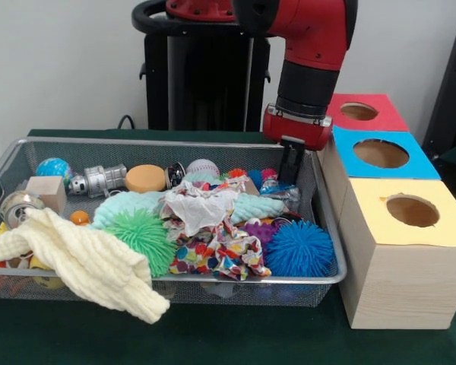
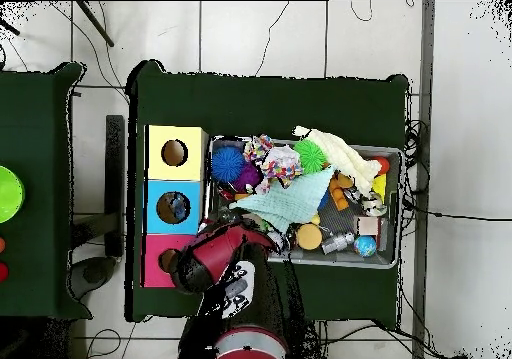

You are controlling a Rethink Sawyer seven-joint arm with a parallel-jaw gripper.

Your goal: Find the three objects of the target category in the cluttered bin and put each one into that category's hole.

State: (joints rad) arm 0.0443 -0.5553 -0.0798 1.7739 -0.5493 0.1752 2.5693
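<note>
The gripper [image 1: 291, 169] dips into the bin [image 1: 328, 228] at upper right, tips hidden behind toys, so I cannot tell its grip.

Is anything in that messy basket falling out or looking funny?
Yes. The cream knitted cloth is draped over the front rim of the wire bin at its left end, and one end hangs down outside toward the table. Everything else stays piled inside the bin, and the three boxes beside it sit in a neat row.
</note>
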